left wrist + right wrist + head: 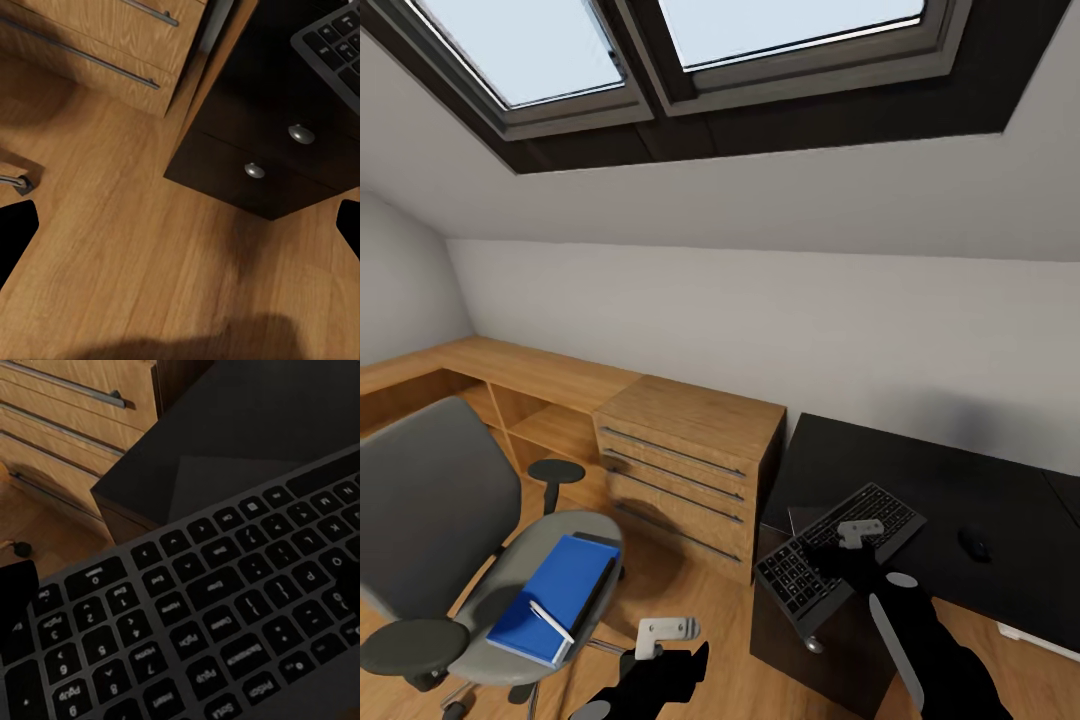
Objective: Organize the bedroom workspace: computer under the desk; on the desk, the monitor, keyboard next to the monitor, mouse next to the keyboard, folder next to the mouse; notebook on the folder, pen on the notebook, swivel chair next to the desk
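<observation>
Black desk (920,480) under sloped attic wall, wood floor. Keyboard (840,555) overhangs its corner, under open right gripper (857,548). Mouse (973,543) nearby. Folder (555,595) on chair (430,500). Left gripper (665,640) spread, empty.

The desk (920,470) has a matt black top. The chest (690,460) and floor (150,247) show grained wood. Drawer knobs (301,134) gleam like metal. The keyboard (225,615) looks matt plastic. The swivel chair (435,500) looks matt grey.
</observation>
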Robot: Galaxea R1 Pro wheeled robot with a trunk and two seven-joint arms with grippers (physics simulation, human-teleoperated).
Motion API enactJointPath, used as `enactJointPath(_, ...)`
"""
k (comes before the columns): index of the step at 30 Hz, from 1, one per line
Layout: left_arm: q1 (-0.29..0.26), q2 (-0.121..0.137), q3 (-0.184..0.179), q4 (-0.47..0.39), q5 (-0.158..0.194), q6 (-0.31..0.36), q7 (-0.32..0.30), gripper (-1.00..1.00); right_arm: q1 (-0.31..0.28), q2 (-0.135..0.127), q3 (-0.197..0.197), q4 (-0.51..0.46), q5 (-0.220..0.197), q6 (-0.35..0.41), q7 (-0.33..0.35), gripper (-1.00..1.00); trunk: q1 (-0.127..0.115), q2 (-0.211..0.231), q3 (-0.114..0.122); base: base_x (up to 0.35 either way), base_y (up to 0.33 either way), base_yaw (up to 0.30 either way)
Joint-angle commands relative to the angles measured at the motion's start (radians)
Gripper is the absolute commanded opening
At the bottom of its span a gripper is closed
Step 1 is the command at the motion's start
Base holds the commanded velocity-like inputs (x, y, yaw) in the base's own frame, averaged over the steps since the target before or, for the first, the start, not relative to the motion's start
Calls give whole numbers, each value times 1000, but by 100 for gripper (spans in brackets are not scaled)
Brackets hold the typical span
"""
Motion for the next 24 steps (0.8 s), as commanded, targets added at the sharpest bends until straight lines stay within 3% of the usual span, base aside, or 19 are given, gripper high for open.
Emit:
enactJointPath(1, 0, 0, -1, -2, 10, 3, 9, 100, 0, -1, 1, -2, -6, 5, -1, 100, 0, -1, -1, 18, 16, 0)
enactJointPath(15, 0, 1, -1, -2, 10, 2, 9, 100, 0, -1, 1, -2, -6, 3, -1, 100, 0, -1, 2, 181, 156, -128)
enactJointPath(19, 0, 0, 1, -1, 11, 3, 10, 100, 0, -1, 1, -2, -6, 4, -1, 100, 0, -1, 3, 30, 25, -7)
enactJointPath(24, 0, 0, 0, -2, 10, 2, 9, 100, 0, -1, 1, -2, -6, 4, -1, 100, 0, -1, 5, 17, 287, -229)
